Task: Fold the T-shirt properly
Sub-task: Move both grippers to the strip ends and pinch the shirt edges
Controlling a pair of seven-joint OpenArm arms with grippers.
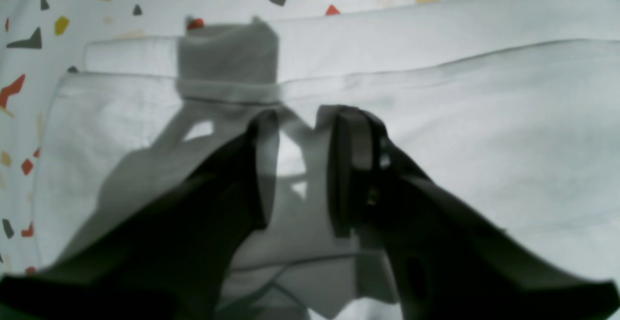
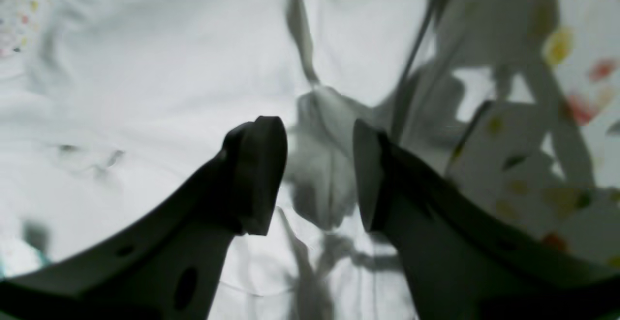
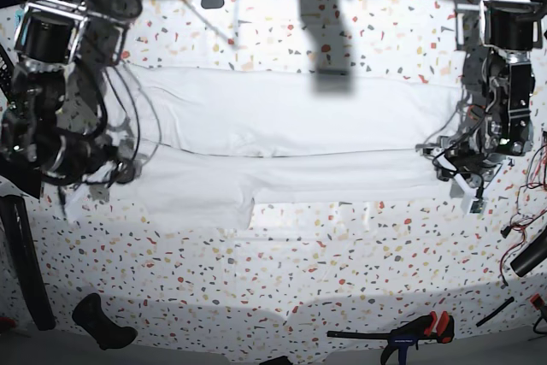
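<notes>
Fingers [image 1: 264,165] of the left gripper [image 1: 305,165] stand apart above the cloth, nothing between them. Right gripper [image 2: 319,175]: fingers [image 2: 256,175] likewise parted, empty, over rumpled fabric; view blurred. T-shirt [image 3: 282,147], plain white, lies spread across the middle of the worktop [image 3: 282,271] as a long band with a lengthwise fold running across it. No writing or label readable on the cloth. Near the worktop's front edge lies a clamp [image 3: 410,331] with red handles.
</notes>
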